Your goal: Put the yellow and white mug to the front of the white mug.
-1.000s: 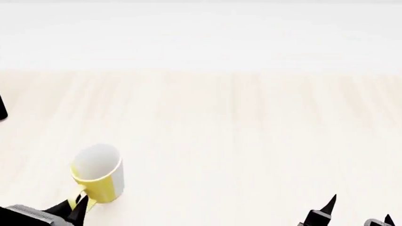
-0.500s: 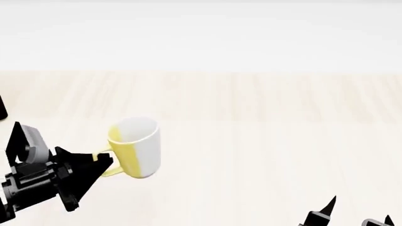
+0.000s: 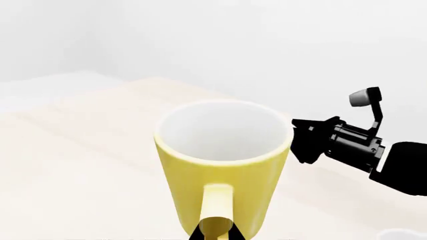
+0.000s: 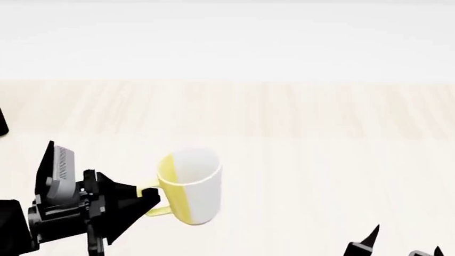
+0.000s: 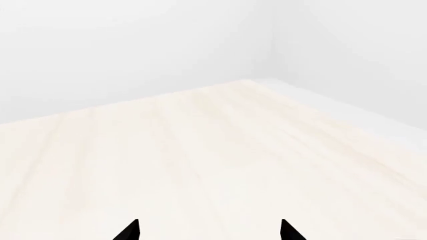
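The yellow and white mug (image 4: 191, 185) is in the lower left of the head view, yellow on its handle side and white on the other, leaning slightly. My left gripper (image 4: 151, 200) is shut on its yellow loop handle (image 4: 157, 202). In the left wrist view the mug (image 3: 223, 170) fills the middle, with the fingertips (image 3: 200, 233) closed on the handle. My right gripper (image 4: 407, 240) is open and empty at the bottom right, jaws wide apart in its wrist view (image 5: 209, 227). The white mug is not in the head view. A pale curved edge (image 3: 400, 234) in the left wrist view may be it.
The pale wooden table (image 4: 299, 122) stretches to a white wall. A dark object (image 4: 2, 122) shows at the left edge. My right arm's gripper (image 3: 298, 141) appears close beside the mug in the left wrist view.
My left gripper has carried the yellow and white mug by its handle to the right, first away from me, then back a little nearer. The right gripper has stayed put.
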